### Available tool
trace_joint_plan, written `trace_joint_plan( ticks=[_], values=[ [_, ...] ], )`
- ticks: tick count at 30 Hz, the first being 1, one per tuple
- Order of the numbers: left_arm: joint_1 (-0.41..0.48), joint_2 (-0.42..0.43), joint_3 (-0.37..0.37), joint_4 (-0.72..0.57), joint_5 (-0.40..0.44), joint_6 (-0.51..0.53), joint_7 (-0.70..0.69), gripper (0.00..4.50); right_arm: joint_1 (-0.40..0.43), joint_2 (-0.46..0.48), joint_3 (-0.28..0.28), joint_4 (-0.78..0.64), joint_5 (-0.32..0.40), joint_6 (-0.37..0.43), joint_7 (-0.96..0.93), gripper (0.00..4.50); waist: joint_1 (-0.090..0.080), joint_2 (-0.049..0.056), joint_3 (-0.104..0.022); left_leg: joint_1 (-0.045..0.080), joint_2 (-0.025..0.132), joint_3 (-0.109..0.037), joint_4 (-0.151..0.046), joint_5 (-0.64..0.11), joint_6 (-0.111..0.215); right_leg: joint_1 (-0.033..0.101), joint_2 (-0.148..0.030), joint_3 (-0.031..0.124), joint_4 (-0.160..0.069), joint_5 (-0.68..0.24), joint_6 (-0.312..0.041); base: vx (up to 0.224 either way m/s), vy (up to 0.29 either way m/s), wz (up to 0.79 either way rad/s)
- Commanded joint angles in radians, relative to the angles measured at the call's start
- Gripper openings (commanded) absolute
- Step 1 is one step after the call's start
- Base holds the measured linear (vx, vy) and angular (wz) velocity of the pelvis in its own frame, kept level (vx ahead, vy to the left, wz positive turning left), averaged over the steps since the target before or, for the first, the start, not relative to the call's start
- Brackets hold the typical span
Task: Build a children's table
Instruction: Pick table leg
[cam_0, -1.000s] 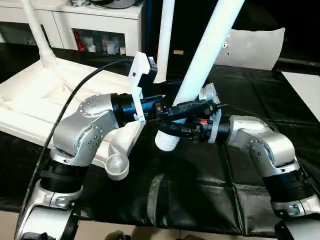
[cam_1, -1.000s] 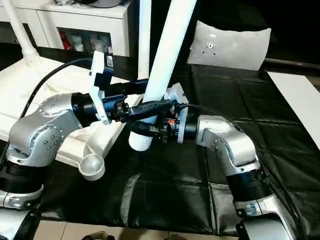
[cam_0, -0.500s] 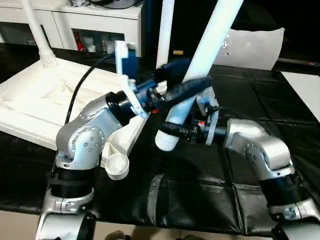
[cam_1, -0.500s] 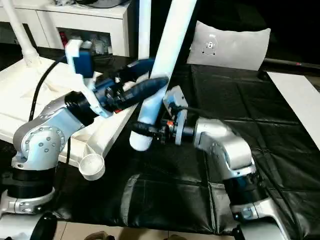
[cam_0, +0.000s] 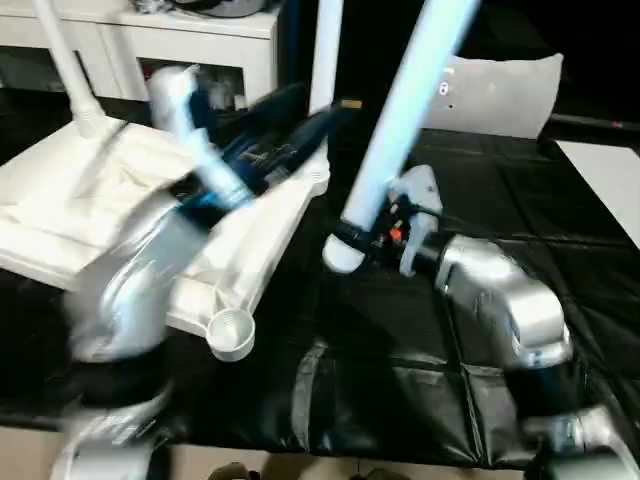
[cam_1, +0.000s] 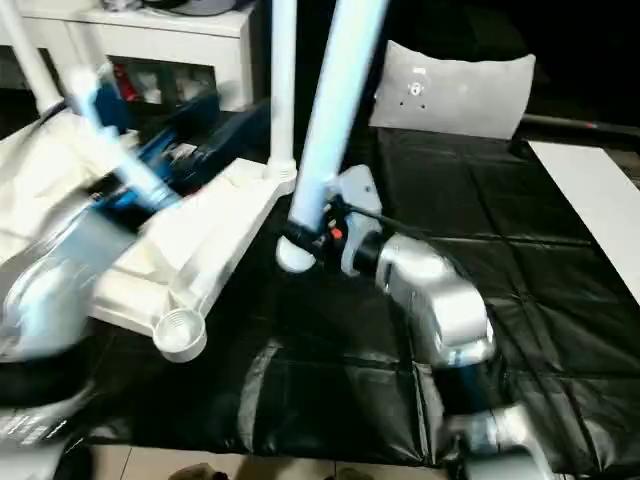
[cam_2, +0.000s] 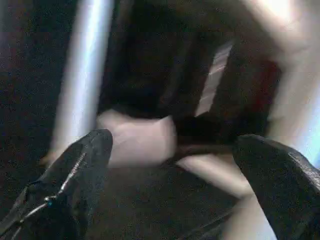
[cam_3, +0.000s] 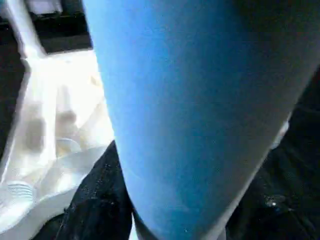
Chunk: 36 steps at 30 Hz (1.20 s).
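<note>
The children's table top (cam_0: 70, 215) lies upside down at the left, ribbed side up. Two white legs stand in its sockets, one at the far left (cam_0: 62, 60) and one at the back right corner (cam_0: 325, 70). An empty round socket (cam_0: 232, 332) faces me. My right gripper (cam_0: 352, 240) is shut on a loose leg (cam_0: 400, 120) near its lower end; the leg leans up to the right, its end just above the black cloth. My left gripper (cam_0: 310, 118) is blurred above the table top, its fingers (cam_2: 75, 170) spread wide and open around nothing.
A black cloth (cam_0: 400, 380) covers the work surface. A white cabinet (cam_0: 200, 40) stands behind the table top. A pale cushion-like panel (cam_0: 510, 95) lies at the back right, and a white sheet (cam_0: 610, 180) at the right edge.
My left gripper has let go of the loose leg, opened, and swung up and left over the table top. The right gripper keeps the leg, now slightly higher.
</note>
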Motion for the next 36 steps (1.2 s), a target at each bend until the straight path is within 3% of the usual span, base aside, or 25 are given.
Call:
trace_joint_plan(
  ticks=[1,4,7,8,11,14,16,19,22,25,26,27,28,29,30,31,32,33,34,35,36],
  values=[
    [0.037,0.016,-0.014,-0.030,0.092,-0.003,0.076,4.50,0.018,0.005,0.006,-0.051,-0.054,0.032,-0.088,1.90,-0.002,0.025,-0.065,0.021,0.055,-0.023,-0.084,-0.150,-0.049,0.051,-0.070,0.048,-0.071,-0.111,-0.167,0.000,0.000,0.00],
    [0.129,0.024,-0.020,-0.070,0.159,0.035,0.175,4.50,0.056,0.067,-0.040,-0.085,-0.038,0.067,-0.192,1.90,-0.008,0.026,-0.062,0.021,0.057,-0.025,-0.090,-0.210,-0.068,0.045,-0.072,0.051,-0.074,-0.171,-0.157,0.000,0.000,0.00],
    [0.165,0.024,-0.024,-0.088,0.194,0.032,0.209,4.50,0.064,0.079,-0.043,-0.101,-0.058,0.049,-0.224,1.90,-0.011,0.025,-0.060,0.021,0.055,-0.026,-0.091,-0.233,-0.068,0.042,-0.071,0.050,-0.080,-0.205,-0.144,0.000,0.000,0.00],
    [0.189,-0.006,-0.006,-0.099,0.195,0.027,0.246,4.50,0.075,0.094,-0.047,-0.099,-0.089,-0.064,-0.243,1.90,-0.011,0.024,-0.058,0.021,0.054,-0.024,-0.091,-0.241,-0.071,0.038,-0.070,0.051,-0.083,-0.221,-0.137,0.000,0.000,0.00],
    [0.230,-0.055,0.000,-0.113,0.203,0.026,0.295,4.50,0.109,0.167,-0.123,-0.125,-0.009,-0.101,-0.281,1.90,-0.010,0.020,-0.055,0.022,0.056,-0.025,-0.092,-0.271,-0.062,0.033,-0.074,0.054,-0.088,-0.254,-0.124,0.000,0.000,0.00],
    [0.275,-0.043,-0.051,-0.105,0.283,-0.008,0.315,4.50,0.123,0.170,-0.144,-0.148,0.043,0.002,-0.275,1.90,-0.016,0.022,-0.055,0.018,0.055,-0.029,-0.096,-0.263,-0.057,0.036,-0.065,0.052,-0.086,-0.235,-0.101,0.000,0.000,0.00],
    [0.299,-0.041,-0.071,-0.105,0.298,-0.012,0.323,4.50,0.137,0.166,-0.146,-0.154,0.029,0.013,-0.288,1.90,-0.015,0.030,-0.056,0.018,0.053,-0.027,-0.094,-0.262,-0.061,0.033,-0.067,0.053,-0.088,-0.227,-0.102,0.000,0.000,0.00],
    [0.311,-0.057,-0.095,-0.098,0.326,-0.029,0.346,4.50,0.179,0.142,-0.135,-0.141,-0.016,-0.004,-0.311,1.90,-0.015,0.024,-0.054,0.017,0.051,-0.025,-0.094,-0.266,-0.064,0.033,-0.066,0.054,-0.091,-0.237,-0.100,0.000,0.000,0.00],
    [0.307,-0.086,-0.091,-0.089,0.317,-0.056,0.342,4.50,0.200,0.127,-0.128,-0.152,-0.049,-0.020,-0.315,1.90,-0.017,0.029,-0.054,0.017,0.052,-0.028,-0.095,-0.294,-0.067,0.033,-0.067,0.052,-0.096,-0.267,-0.098,0.000,0.000,0.00],
    [0.308,-0.089,-0.099,-0.085,0.331,-0.059,0.347,4.50,0.199,0.124,-0.134,-0.159,-0.036,0.004,-0.323,1.90,-0.019,0.024,-0.053,0.012,0.047,-0.024,-0.091,-0.285,-0.050,0.035,-0.072,0.056,-0.097,-0.268,-0.102,0.000,0.000,0.00],
    [0.310,-0.089,-0.104,-0.079,0.339,-0.065,0.352,4.50,0.198,0.131,-0.146,-0.161,-0.010,0.016,-0.320,1.90,-0.016,0.020,-0.054,0.003,0.041,-0.018,-0.084,-0.267,-0.010,0.043,-0.093,0.069,-0.103,-0.297,-0.113,0.000,0.000,0.00],
    [0.311,-0.089,-0.105,-0.078,0.340,-0.066,0.354,4.50,0.197,0.132,-0.147,-0.162,-0.005,0.017,-0.320,1.90,-0.010,0.016,-0.056,-0.009,0.035,-0.016,-0.066,-0.223,0.039,0.055,-0.124,0.088,-0.114,-0.332,-0.126,0.000,0.000,0.00],
    [0.312,-0.092,-0.102,-0.077,0.337,-0.069,0.353,4.50,0.199,0.137,-0.151,-0.169,0.008,0.021,-0.317,1.90,0.001,0.017,-0.059,0.006,0.037,-0.009,-0.016,-0.188,0.060,0.044,-0.157,0.146,-0.144,-0.414,-0.126,0.000,0.000,0.00],
    [0.311,-0.093,-0.102,-0.077,0.336,-0.069,0.352,4.50,0.200,0.144,-0.156,-0.174,0.022,0.027,-0.315,1.90,0.015,0.010,-0.058,0.003,0.034,-0.016,0.008,-0.184,0.068,0.052,-0.179,0.178,-0.155,-0.458,-0.132,-0.010,0.053,-0.10],
    [0.311,-0.093,-0.102,-0.077,0.336,-0.069,0.352,4.50,0.200,0.144,-0.156,-0.174,0.022,0.027,-0.315,1.90,0.023,0.007,-0.056,-0.010,0.032,-0.027,0.030,-0.177,0.075,0.063,-0.200,0.210,-0.164,-0.496,-0.139,0.001,0.109,-0.28],
    [0.310,-0.094,-0.102,-0.077,0.337,-0.070,0.352,4.50,0.199,0.150,-0.162,-0.174,0.026,0.024,-0.318,1.90,0.040,0.009,-0.052,-0.024,0.038,-0.062,0.050,-0.166,0.061,0.068,-0.202,0.245,-0.169,-0.558,-0.153,0.001,0.109,-0.28],
    [0.309,-0.094,-0.100,-0.074,0.342,-0.071,0.353,4.50,0.197,0.156,-0.165,-0.167,-0.001,-0.005,-0.342,1.90,0.041,0.010,-0.050,-0.018,0.033,-0.062,0.040,-0.171,0.056,0.058,-0.177,0.240,-0.164,-0.551,-0.154,-0.002,0.165,-0.36],
    [0.309,-0.093,-0.098,-0.072,0.343,-0.072,0.352,4.50,0.195,0.157,-0.166,-0.160,-0.016,-0.001,-0.358,1.90,0.033,0.025,-0.049,0.018,0.037,-0.042,-0.005,-0.193,0.053,0.020,-0.106,0.202,-0.147,-0.501,-0.150,-0.017,0.197,-0.26],
    [0.311,-0.090,-0.098,-0.070,0.348,-0.077,0.350,4.50,0.193,0.156,-0.168,-0.150,-0.024,-0.003,-0.364,1.90,0.006,0.037,-0.061,0.013,0.022,-0.035,-0.074,-0.130,0.175,0.024,-0.053,0.109,-0.094,-0.325,-0.151,-0.017,0.197,-0.26],
    [0.313,-0.090,-0.097,-0.071,0.348,-0.077,0.349,4.50,0.192,0.155,-0.167,-0.148,-0.023,-0.003,-0.361,1.90,-0.010,0.049,-0.075,0.063,0.017,-0.033,-0.078,-0.073,0.243,-0.011,-0.022,0.067,-0.067,-0.251,-0.143,-0.012,0.228,-0.02],
    [0.315,-0.089,-0.097,-0.071,0.348,-0.077,0.347,4.50,0.193,0.154,-0.166,-0.148,-0.017,0.001,-0.360,1.90,-0.039,0.051,-0.072,0.085,0.018,-0.038,-0.085,-0.030,0.316,-0.036,0.002,0.028,-0.036,-0.200,-0.129,-0.023,0.250,0.15]
  ],
)
